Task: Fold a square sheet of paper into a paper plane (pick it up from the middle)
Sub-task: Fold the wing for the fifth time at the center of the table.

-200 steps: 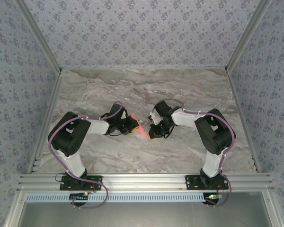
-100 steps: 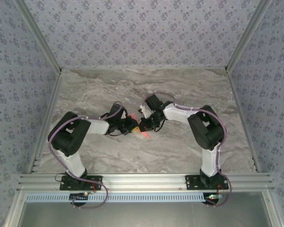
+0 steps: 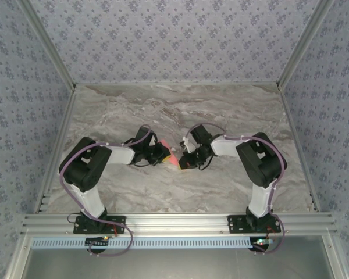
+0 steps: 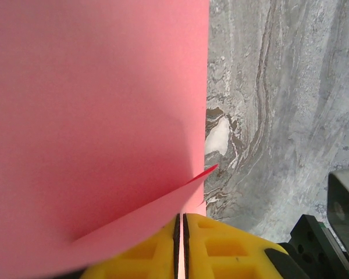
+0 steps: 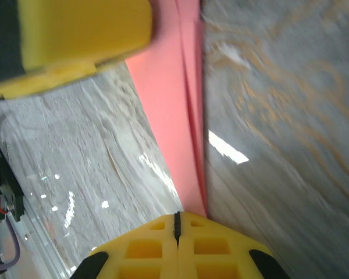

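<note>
Left gripper point(image 4: 181, 241) pinches pink sheet point(image 4: 99, 116). Right gripper point(image 5: 176, 228) closed at fold edge, hold unclear. Best: press along crease slowly, sheet taut.

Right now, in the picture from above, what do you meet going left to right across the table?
left arm → left claw → paper → right claw → right arm

The top camera sits high behind the black and white robot arms point(image 3: 90, 174) and looks down on the whole grey marble desk point(image 3: 232, 110). Each wrist camera looks along its own yellow hand, left hand point(image 4: 181, 224) and right hand point(image 5: 176, 220), very near the thin salmon-pink folded paper point(image 4: 93, 116). All three views share that paper and desk.
</note>
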Robot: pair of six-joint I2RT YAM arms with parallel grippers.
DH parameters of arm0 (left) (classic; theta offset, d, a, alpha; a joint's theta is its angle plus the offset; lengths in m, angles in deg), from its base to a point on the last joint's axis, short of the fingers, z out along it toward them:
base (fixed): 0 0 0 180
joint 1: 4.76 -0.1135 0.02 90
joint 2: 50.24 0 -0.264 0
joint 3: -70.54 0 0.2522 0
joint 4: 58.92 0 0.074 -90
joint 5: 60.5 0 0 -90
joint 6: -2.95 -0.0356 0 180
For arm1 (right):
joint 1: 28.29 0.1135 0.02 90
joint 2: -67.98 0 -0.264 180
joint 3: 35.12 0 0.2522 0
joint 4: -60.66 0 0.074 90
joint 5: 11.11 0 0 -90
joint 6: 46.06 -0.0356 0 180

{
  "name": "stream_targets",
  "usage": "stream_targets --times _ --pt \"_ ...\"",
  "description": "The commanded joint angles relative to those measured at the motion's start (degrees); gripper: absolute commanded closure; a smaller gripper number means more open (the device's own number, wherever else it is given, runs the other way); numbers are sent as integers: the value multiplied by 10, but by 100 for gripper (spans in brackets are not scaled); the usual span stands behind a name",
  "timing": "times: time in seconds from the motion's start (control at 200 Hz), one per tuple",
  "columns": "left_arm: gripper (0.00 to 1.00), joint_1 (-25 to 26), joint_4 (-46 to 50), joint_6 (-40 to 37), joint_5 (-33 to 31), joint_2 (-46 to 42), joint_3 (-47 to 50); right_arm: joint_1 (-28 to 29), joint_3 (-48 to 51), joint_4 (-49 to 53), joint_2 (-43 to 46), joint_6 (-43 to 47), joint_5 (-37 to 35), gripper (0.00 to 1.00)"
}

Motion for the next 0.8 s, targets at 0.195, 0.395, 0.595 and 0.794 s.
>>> stream_targets --times 0.195,0.395,0.595,0.794 --pt "87 -7 63 -21 -35 23 -1 -24 41 23 70 -31 -19 100" --pt "87 -7 53 -31 -22 19 -10 7 -45 6 25 -43 -55 100" --pt "87 -6 52 -42 -14 9 -19 34 -101 -10 -36 -55 -62 100" --pt "86 -7 41 -68 0 -5 -35 33 -97 5 -59 -46 -81 100"
